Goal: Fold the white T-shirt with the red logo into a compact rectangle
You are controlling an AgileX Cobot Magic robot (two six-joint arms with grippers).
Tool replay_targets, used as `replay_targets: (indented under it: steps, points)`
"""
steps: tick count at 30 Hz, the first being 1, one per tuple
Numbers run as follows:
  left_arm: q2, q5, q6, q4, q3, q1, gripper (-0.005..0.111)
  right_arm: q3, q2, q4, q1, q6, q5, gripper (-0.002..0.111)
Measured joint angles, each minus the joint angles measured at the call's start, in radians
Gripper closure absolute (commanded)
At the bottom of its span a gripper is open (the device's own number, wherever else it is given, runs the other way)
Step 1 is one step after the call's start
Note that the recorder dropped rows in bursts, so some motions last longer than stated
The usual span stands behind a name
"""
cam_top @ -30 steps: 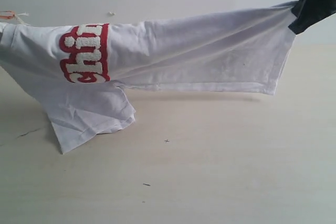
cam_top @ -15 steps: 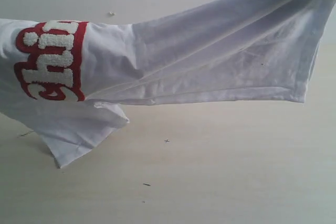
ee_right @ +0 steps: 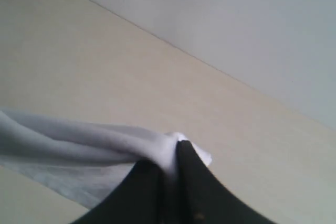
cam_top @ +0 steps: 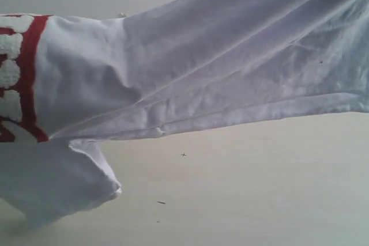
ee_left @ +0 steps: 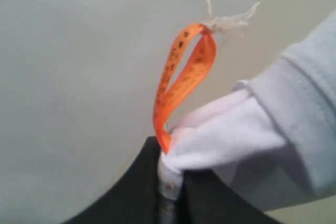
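Left side: my left gripper [ee_left: 169,184] is clamped on the collar of the white T-shirt [cam_top: 230,67], by the orange tag [ee_left: 181,77], with the red logo [cam_top: 23,79] hanging nearby. The shirt stretches in mid-air above the table [cam_top: 259,188]. Right side: my right gripper [ee_right: 173,163] pinches its bunched far edge. It looks like the spreading step. Next I must lower it flat, with even tension.

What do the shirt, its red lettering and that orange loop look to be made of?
The white T-shirt: soft matte knit, probably cotton; it creases and drapes limply. The red logo: fuzzy, towel-like pile, raised white letters edged in red. The orange loop: thin woven ribbon, faintly shiny, frayed threads at one end; likely synthetic.
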Motion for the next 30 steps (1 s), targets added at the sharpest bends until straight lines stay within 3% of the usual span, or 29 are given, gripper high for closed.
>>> replay_targets:
  steps: [7,10,13,23,27,30]
  points:
    - [0.031,0.041,0.012,0.0,-0.025,0.0,0.107,0.039,0.003,-0.007,0.0,0.035,0.033,0.108]
    - [0.16,0.112,0.018,0.0,0.005,0.0,0.107,0.145,0.102,-0.057,0.0,0.047,0.076,0.108]
    - [0.274,0.096,0.038,0.0,0.036,0.0,0.107,0.197,0.208,-0.103,0.0,0.038,0.076,0.108]
    - [0.743,-0.537,0.048,0.062,0.075,0.0,0.107,0.206,0.563,-0.128,0.0,0.028,-0.438,0.108]
    - [0.857,-0.676,0.048,0.073,0.075,0.0,0.106,0.206,0.648,-0.159,0.0,0.025,-0.547,0.096]
    - [0.919,-0.759,0.048,0.077,0.075,0.008,0.095,0.197,0.691,-0.165,0.0,0.025,-0.61,0.081]
